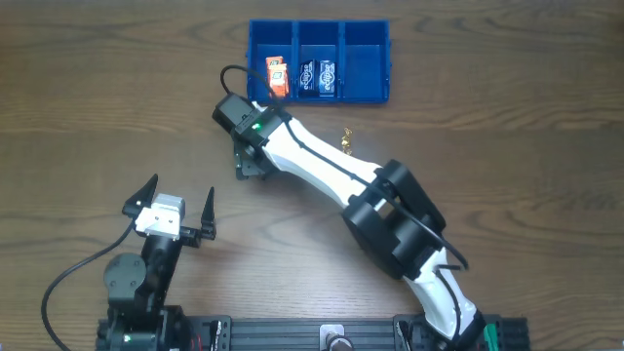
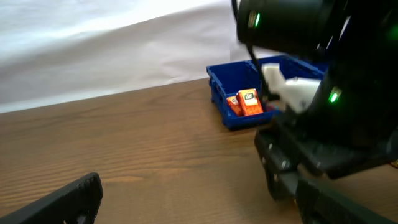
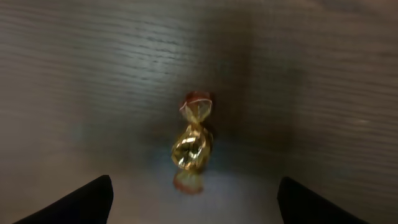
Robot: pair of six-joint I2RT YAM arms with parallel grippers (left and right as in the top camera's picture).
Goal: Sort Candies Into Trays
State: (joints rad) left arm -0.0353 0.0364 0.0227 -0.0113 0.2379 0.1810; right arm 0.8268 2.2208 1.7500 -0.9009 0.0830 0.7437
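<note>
In the right wrist view, the right gripper (image 3: 194, 183) shows its two dark fingers (image 3: 81, 202) at the lower left and lower right corners of the frame. They are spread wide and hold nothing. Between them, at mid-frame, lies a gold-wrapped candy (image 3: 193, 146) on the wooden table (image 3: 74, 68). One twisted, reddish end points toward the top of the frame, and neither finger touches the candy.

In the top view, the right gripper (image 1: 249, 164) sits left of centre and points down at the table (image 1: 97, 97), just below the lower left corner of the blue tray (image 1: 390, 68). The tray lies at the top centre and has three compartments side by side. An orange candy (image 1: 278, 76) is in the left one and blue-wrapped candies (image 1: 319, 76) are in the middle one. A small gold candy (image 1: 346, 141) lies on the bare wood below the tray, just beside the upper edge of the right arm (image 1: 322, 171). I cannot tell whether it is the one seen between the fingers.

The left gripper (image 1: 182, 187) is in the lower left of the top view, well apart from the tray, with its fingers splayed wide and nothing between them. In the left wrist view, the tray (image 2: 217, 93) and the orange candy (image 2: 249, 102) appear right of centre, partly behind the right arm (image 2: 348, 124).
</note>
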